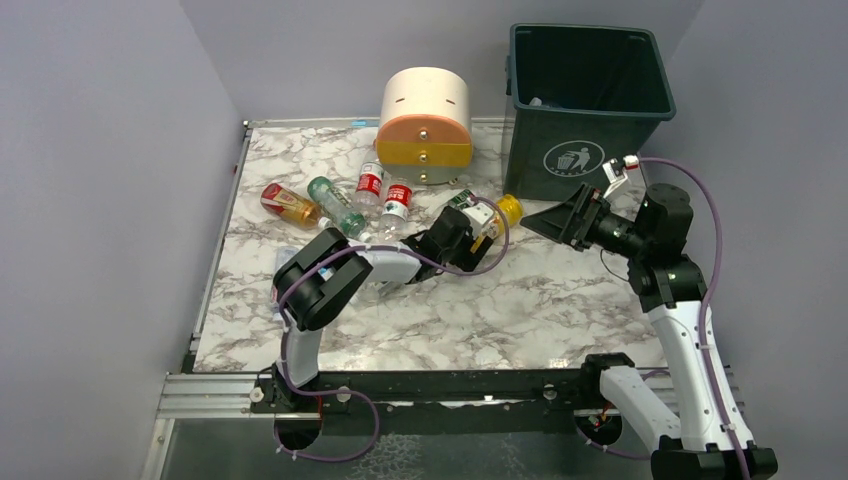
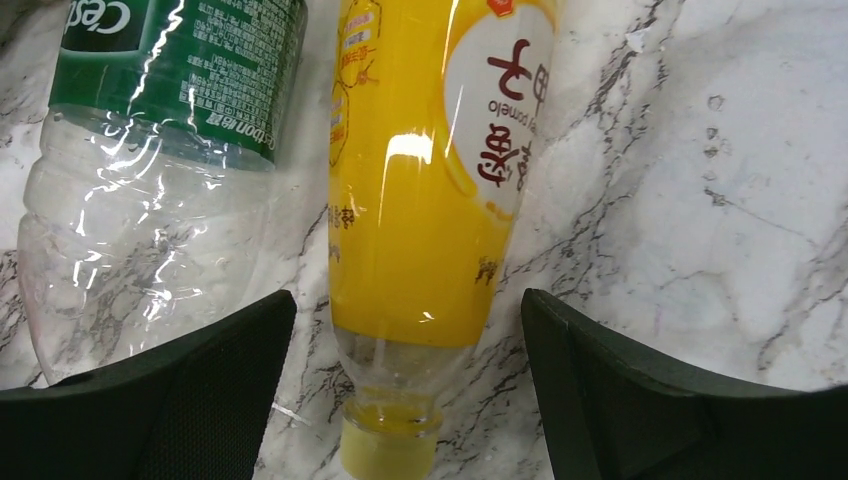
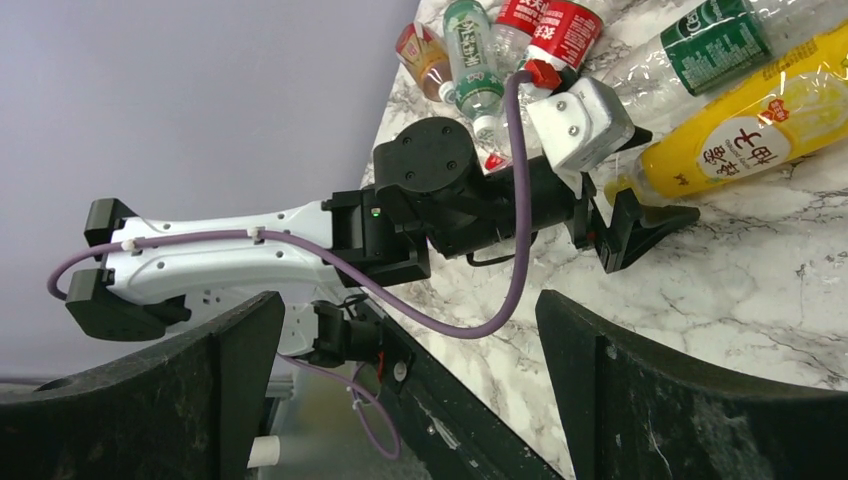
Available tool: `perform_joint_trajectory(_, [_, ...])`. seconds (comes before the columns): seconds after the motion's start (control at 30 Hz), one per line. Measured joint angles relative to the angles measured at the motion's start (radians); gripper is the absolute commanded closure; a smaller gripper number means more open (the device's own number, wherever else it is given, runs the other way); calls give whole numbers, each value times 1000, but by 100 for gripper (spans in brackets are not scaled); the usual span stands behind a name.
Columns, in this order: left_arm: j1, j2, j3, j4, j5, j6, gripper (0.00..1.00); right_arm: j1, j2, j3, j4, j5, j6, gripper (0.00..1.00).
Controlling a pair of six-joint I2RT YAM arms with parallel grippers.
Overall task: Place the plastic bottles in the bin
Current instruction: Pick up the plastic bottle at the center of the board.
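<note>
Seven plastic bottles (image 1: 369,185) were counted on the marble table (image 1: 520,300). Four were clustered toward the far left, in front of the single round drawer unit (image 1: 425,115) at the far edge: one orange-red bottle (image 1: 285,203), one pale green bottle (image 1: 335,205) and two red-labelled bottles (image 1: 397,200). Two more lay side by side nearer the middle, a yellow bottle (image 2: 420,200) and a clear green-labelled bottle (image 2: 150,180), and one was partly hidden under the left arm. One dark green bin (image 1: 585,160) was set at the far right corner, and no bottle could be made out inside it. The left arm was stretched low across the table, and the left gripper (image 2: 408,300) was placed over the capped end of the yellow bottle. Its jaws were spread wide, a gap was seen on each side, and nothing was gripped. The right arm was raised with its elbow bent. The right gripper (image 3: 408,300) was held in the air just in front of the bin and turned toward the left arm, its jaws wide apart and empty. The green-labelled bottle was shown plainly only by the wrist views, and the bin only from above.
</note>
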Motion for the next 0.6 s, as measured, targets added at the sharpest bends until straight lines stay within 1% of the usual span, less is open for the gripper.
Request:
perform_joint_trajectory(0.13, [10, 19, 3, 6, -1, 6, 33, 0, 1, -2, 1, -3, 0, 0])
perform_joint_trajectory(0.23, [13, 22, 4, 8, 0, 5, 42, 0, 1, -10, 8, -4, 0, 0])
perform_joint_trajectory(0.4, [13, 19, 1, 12, 6, -17, 48, 0, -5, -48, 11, -5, 1, 0])
perform_joint_trajectory(0.47, [13, 1, -24, 18, 11, -35, 49, 0, -5, -60, 11, -5, 1, 0])
perform_joint_trajectory(0.6, [13, -84, -112, 10, 27, -82, 50, 0, -9, -72, 15, -5, 1, 0])
